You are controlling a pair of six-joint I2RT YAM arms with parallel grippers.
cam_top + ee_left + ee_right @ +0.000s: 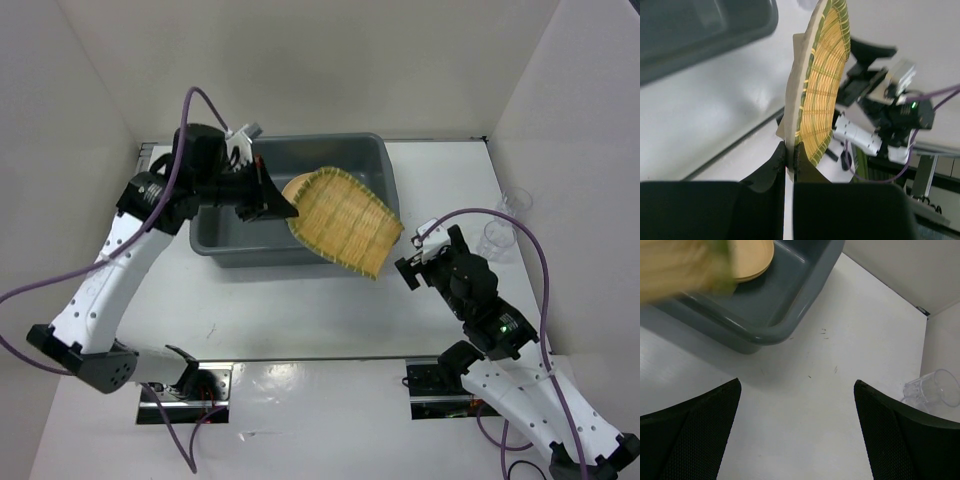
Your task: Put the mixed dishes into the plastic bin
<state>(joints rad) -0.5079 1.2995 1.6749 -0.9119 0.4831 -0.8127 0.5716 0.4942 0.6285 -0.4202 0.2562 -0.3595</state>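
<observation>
Woven bamboo tray point(345, 220), clamped by the left gripper point(280, 205), held over the near right corner of the bin point(230, 245).
Tray: rounded wedge, yellow slats, darker green-tinged woven rim, slatted face turned up toward the top camera. The long axis runs diagonally from the left gripper at the far left down toward the right arm at the near right. The gripped end lies over the bin interior and the free end overhangs the near rim, above the table point(300, 310). In the left wrist view the tray stands edge-on from the fingers, which are closed on its rim. A tan plate point(752, 260) lies inside the bin under the tray. Right gripper point(412, 252): jaws wide apart, nothing between them, over the table to the right of the bin. Clear cups point(497, 240) stand near the right wall.
</observation>
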